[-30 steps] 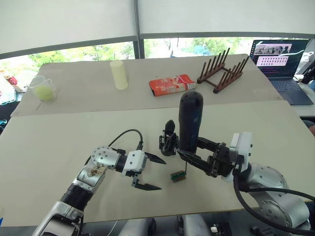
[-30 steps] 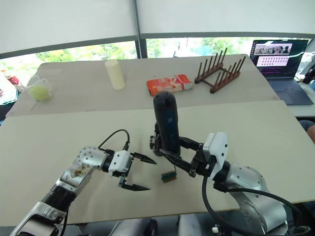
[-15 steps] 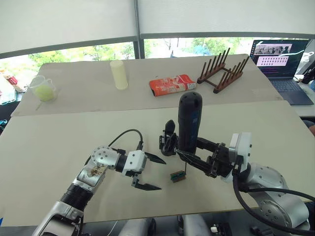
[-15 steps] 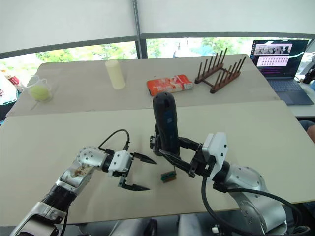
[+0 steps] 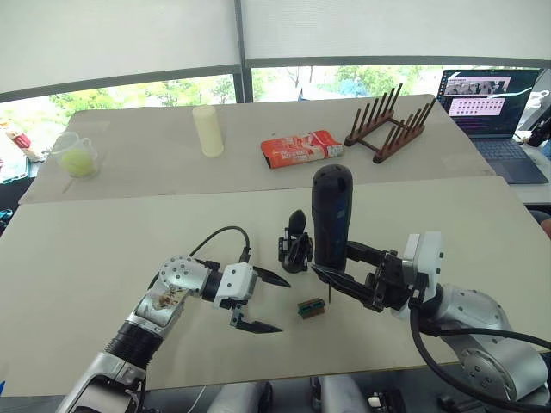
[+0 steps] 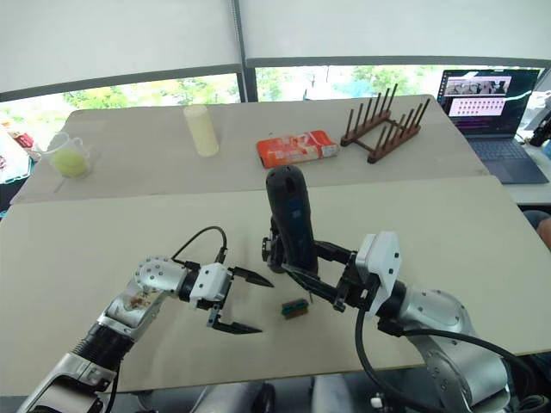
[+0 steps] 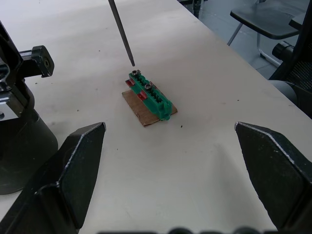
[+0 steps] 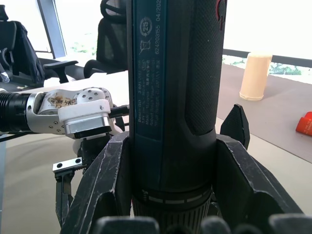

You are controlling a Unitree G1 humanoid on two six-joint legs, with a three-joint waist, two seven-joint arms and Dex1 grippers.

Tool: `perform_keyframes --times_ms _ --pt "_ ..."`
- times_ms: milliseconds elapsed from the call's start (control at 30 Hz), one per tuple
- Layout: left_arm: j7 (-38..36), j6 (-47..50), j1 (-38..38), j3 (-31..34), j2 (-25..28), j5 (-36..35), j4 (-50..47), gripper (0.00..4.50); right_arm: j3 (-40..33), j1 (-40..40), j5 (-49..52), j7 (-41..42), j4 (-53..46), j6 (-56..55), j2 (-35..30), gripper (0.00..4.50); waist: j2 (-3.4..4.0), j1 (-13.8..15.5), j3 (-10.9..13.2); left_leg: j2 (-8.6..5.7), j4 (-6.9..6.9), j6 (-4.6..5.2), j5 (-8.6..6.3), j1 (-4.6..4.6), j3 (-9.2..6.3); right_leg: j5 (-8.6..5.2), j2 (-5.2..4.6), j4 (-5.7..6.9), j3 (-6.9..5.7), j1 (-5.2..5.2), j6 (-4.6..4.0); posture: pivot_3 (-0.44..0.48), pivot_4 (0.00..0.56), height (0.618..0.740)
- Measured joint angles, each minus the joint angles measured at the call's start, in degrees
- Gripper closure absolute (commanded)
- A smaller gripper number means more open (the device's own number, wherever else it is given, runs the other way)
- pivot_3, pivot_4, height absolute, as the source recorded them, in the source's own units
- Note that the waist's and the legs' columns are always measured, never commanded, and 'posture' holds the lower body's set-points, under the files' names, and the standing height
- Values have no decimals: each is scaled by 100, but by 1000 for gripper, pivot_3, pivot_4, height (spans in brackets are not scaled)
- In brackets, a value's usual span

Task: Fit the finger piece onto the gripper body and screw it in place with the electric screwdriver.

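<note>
Nearest on the front table [image 5: 77, 258], the left gripper [image 5: 261, 301] hangs low with its two black fingers spread wide and nothing between them. Its forearm comes in from the near left and the fingers point right, toward the small green block [image 7: 150, 95]. That block lies on a brown card just right of the fingertips, with screw heads showing along its top.

The right gripper [image 5: 344, 280] reaches in from the near right and is clamped on the electric screwdriver [image 5: 331, 215], which stands upright — its thin metal bit [image 7: 122, 31] points down and ends just above the far end of the green block. I cannot tell whether the tip touches it.

Just behind and left of the screwdriver sits the gripper body [image 5: 294, 245] on its round dark base, one pointed finger sticking up.

On the far table stand a clear measuring cup [image 5: 76, 155] at the far left holding something yellow-green, a pale yellow cylinder [image 5: 207, 130], a red packet [image 5: 301, 148] and a wooden peg rack [image 5: 387, 125] — and a laptop [image 5: 495, 107] at the far right.
</note>
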Motion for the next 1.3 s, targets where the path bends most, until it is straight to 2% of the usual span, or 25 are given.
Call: perform_keyframes --times_ms 300,1300 --pt "-4 -1 -6 0 -1 0 1 0 9 -209 127 -202 -147 41 67 2605 0 2 0 0 -1 0 0 0 -1 0 0 0 -1 0 0 0 150 740" --pt "1 -3 -10 0 -1 0 18 0 181 -133 93 -207 -52 40 101 2605 0 0 0 -1 0 0 0 0 0 0 0 0 0 0 0 0 150 740"
